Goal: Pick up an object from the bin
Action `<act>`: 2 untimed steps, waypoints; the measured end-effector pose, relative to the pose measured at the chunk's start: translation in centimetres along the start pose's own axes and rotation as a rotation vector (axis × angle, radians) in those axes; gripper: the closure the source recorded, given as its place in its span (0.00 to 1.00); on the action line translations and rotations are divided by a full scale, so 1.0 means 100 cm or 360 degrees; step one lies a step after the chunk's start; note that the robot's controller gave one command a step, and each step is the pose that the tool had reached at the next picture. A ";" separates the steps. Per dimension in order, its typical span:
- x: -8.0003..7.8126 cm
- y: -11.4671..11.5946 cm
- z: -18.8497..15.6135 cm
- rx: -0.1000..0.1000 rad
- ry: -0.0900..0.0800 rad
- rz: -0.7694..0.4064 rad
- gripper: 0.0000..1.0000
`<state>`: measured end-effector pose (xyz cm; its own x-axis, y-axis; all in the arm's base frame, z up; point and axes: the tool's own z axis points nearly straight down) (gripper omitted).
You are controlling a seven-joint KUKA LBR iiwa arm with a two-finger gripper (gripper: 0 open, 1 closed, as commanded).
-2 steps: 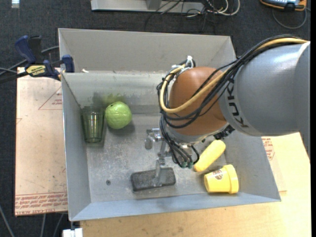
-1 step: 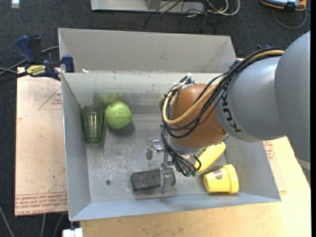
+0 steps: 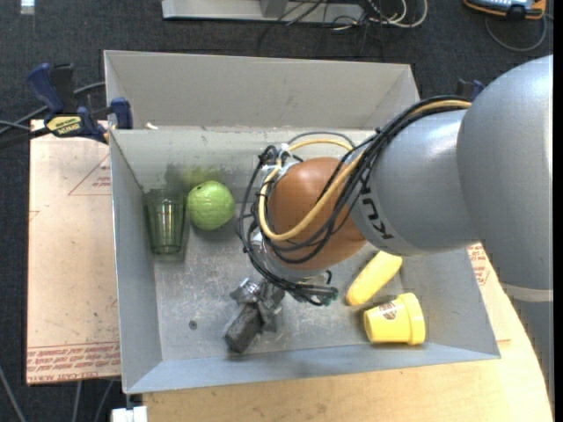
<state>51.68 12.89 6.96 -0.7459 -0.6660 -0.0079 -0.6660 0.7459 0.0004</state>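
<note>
Pincer point(image 3: 257, 302) at dark grey block point(image 3: 242, 332) — long axis slanting lower-left to upper-right.

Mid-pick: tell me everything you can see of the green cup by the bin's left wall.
The green cup is a translucent dark-green tumbler, plastic or glass by its look. It appears to lie on its side, mouth toward the back, on the bin floor close against the left wall. A light green apple sits right beside it; whether they touch is unclear. The gripper is well apart, nearer the front.

Black letters "KU" stand on the grey arm point(image 3: 422, 192)
</note>
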 end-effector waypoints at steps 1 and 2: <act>0.000 0.000 0.000 0.0000 0.0000 0.0000 1.00; 0.008 0.005 0.000 -0.0001 -0.0001 0.0022 1.00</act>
<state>50.73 12.78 6.99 -0.7549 -0.6558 -0.0087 -0.6558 0.7549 0.0010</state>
